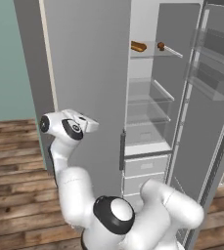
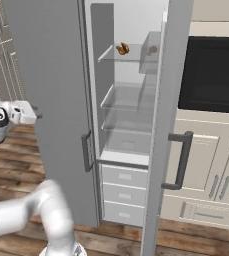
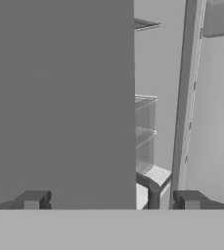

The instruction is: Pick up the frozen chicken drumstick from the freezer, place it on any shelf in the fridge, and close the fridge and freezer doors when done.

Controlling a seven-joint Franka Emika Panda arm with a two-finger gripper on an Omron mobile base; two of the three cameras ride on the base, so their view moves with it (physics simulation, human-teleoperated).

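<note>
Kitchen, wood floor [image 1: 15,146]: fridge door [image 2: 161,125] open, freezer door [image 2: 46,100] shut. Drumstick [image 1: 138,46] apparently already on top fridge shelf [image 2: 131,59]. Pincer [image 3: 111,200] wide, empty, facing freezer door. You swing right, push fridge door squarely shut.

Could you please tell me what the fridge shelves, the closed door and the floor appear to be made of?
The shelves look like clear glass or plastic: the back wall shows through them and their edges catch light. The closed door looks like matte grey painted metal, flat and without reflections, though the render leaves that open. The floor looks like wooden planks, with brown grain and visible seams.
</note>
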